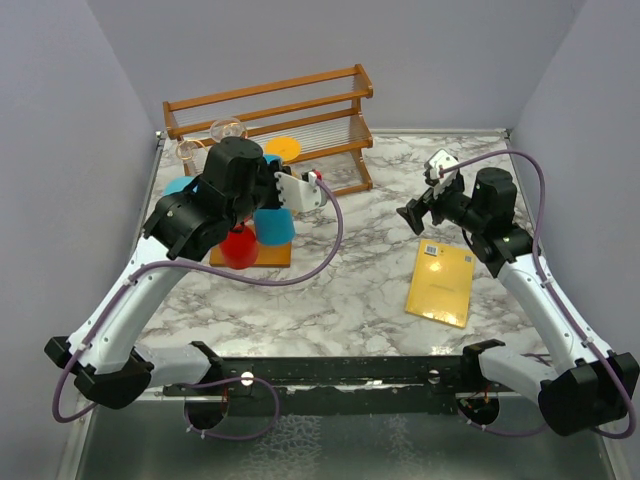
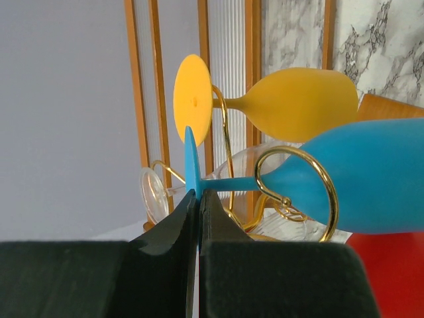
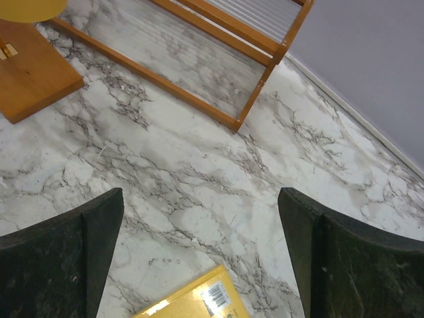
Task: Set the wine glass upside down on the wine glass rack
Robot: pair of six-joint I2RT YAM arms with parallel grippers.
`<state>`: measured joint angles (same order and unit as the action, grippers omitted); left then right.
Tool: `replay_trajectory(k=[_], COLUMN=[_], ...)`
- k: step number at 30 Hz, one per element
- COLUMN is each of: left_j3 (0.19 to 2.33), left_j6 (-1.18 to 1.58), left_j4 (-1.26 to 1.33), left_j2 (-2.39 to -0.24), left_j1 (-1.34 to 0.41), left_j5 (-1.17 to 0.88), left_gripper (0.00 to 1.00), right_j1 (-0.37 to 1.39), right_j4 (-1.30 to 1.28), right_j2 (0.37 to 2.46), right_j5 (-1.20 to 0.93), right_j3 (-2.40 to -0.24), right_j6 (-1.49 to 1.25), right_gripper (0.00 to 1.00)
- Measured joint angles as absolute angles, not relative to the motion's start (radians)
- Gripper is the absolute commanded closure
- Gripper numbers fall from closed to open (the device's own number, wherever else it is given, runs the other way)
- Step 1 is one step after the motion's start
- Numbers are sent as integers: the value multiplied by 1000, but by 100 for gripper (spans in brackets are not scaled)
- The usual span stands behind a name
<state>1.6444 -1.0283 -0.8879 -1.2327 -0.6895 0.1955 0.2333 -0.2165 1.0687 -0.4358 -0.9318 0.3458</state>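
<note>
The blue wine glass (image 2: pixel 371 179) is held bowl-down behind a curled gold loop of the wine glass rack (image 2: pixel 295 151). My left gripper (image 2: pixel 198 195) is shut on the thin blue foot of this glass, seen edge-on between the pads. From above, the blue bowl (image 1: pixel 272 226) shows beside a red glass (image 1: pixel 238 247) over the rack's orange-brown base (image 1: pixel 270 257); the left fingertips are hidden under the wrist. A yellow glass (image 2: pixel 298 103) and a clear glass (image 2: pixel 156 192) hang on the rack. My right gripper (image 3: pixel 199 205) stands open over bare marble, holding nothing.
A two-tier wooden slatted shelf (image 1: pixel 270 110) stands against the back wall, just behind the rack. A yellow book (image 1: pixel 440 283) lies on the marble table under the right arm (image 1: pixel 480 205). A second light-blue glass (image 1: pixel 180 186) shows left of the left wrist.
</note>
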Motion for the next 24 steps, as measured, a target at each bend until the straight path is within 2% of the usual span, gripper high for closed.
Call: replay_trajectory(k=[24], left_j3=[1598], left_j6=[-966], left_j4=[-908], left_j2=[-1164], left_j1=[-690], left_j5=[188], left_gripper=[100], right_j1=[227], right_j4=[-217], right_j2=[1089], right_j5=[-440], right_j3=[-932], right_j6=[360], right_gripper=[0])
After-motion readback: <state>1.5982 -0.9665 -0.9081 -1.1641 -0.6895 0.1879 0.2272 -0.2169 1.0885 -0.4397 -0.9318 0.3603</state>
